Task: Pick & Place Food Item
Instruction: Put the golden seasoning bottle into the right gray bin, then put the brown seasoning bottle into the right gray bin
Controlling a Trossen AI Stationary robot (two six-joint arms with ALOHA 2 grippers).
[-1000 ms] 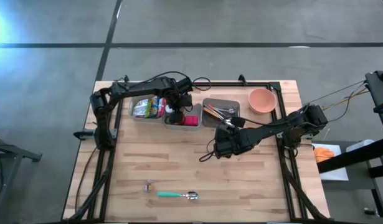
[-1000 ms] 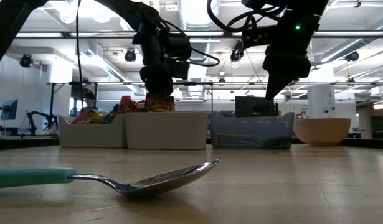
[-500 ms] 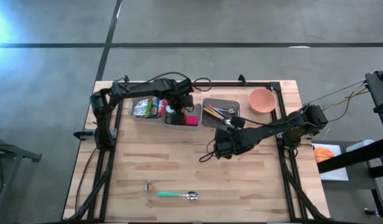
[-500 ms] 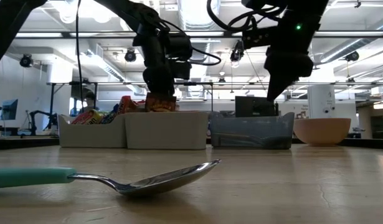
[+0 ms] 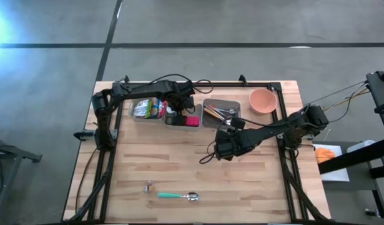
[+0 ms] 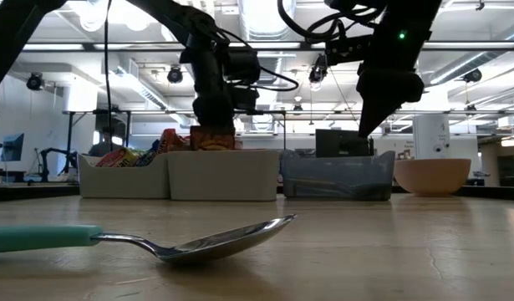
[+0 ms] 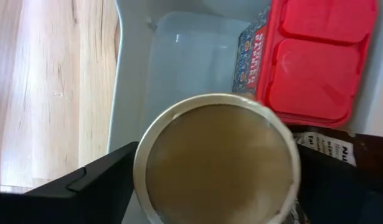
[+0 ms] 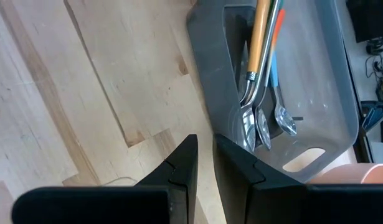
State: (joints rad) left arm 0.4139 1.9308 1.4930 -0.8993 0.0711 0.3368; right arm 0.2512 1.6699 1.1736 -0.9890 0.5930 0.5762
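**Cup let go in the middle bin**

Wooden slats make up the surface (image 5: 179, 162) where two dark arms work, concrete floor all round. On it stand three bins, one pink bowl (image 5: 263, 100), one teal-handled spoon (image 5: 176, 196) and one small scrap (image 5: 148, 186) beside it.

The left arm (image 5: 148, 84) hangs over the middle bin (image 7: 126, 74). Its jaws have spread over the last second to their widest, and they now flank a round-topped cup (image 7: 216, 162) that sits in that bin next to one red pack (image 7: 316, 56). This looks like a release; whether the fingers have fully parted from the cup cannot be told. If so, the placing is all but done and only the lift clear remains.

The right arm (image 5: 266, 130) waits over bare wood near the grey bin (image 5: 221, 100), jaws nearly closed on nothing. That bin holds at least three utensils (image 8: 260, 124); the third bin (image 5: 132, 115) holds snack packets, too jumbled to count.
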